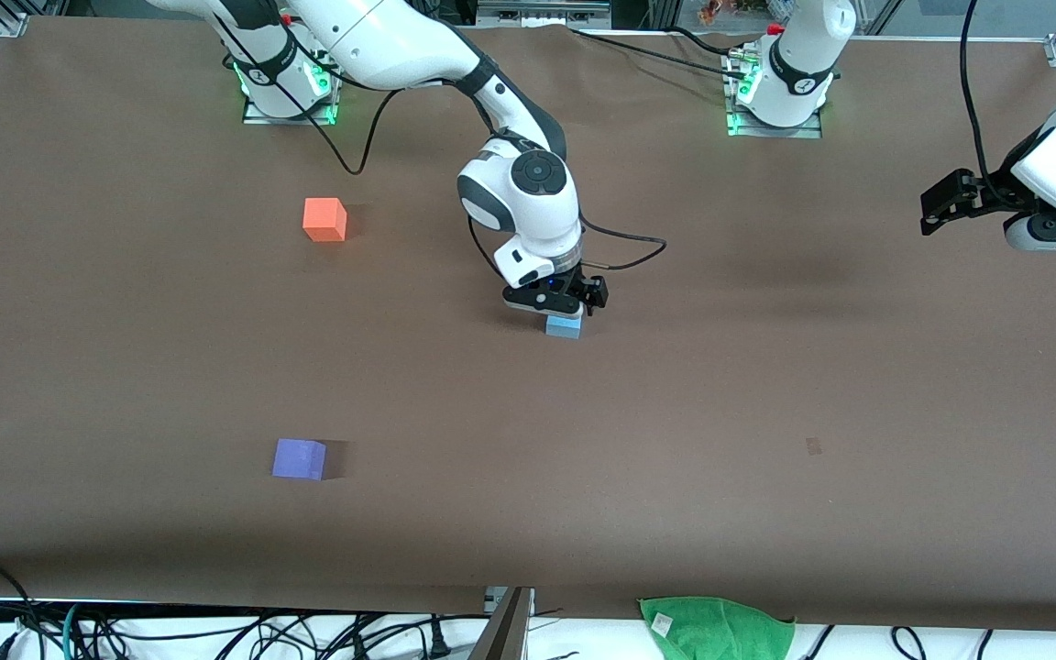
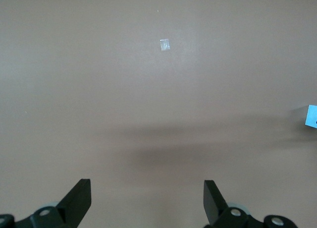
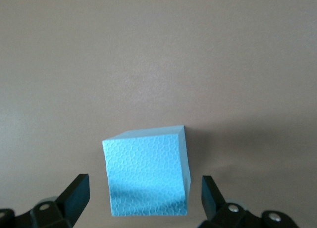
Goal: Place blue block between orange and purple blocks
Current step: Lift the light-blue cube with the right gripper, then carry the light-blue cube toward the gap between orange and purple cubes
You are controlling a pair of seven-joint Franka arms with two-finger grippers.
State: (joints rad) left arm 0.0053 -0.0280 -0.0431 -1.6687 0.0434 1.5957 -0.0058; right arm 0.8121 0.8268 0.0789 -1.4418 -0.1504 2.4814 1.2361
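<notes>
Three cubes rest on the brown matte desk point(image 1: 766, 385). Right gripper point(image 1: 557, 307) is spread wide, straddling the blue block point(image 1: 564, 326) at desk centre without contact. Orange block point(image 1: 324, 220) lies farther from the front camera than purple block point(image 1: 299, 458). Left gripper point(image 1: 945, 200), spread wide, waits above its desk end. A green cloth point(image 1: 716, 628) lies at the near edge. No legible writing.

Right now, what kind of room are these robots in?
Probably a robotics lab: two white robot arms bolted to a brown table, small foam cubes like the sky-blue block, and loose black cables along the edge.
</notes>
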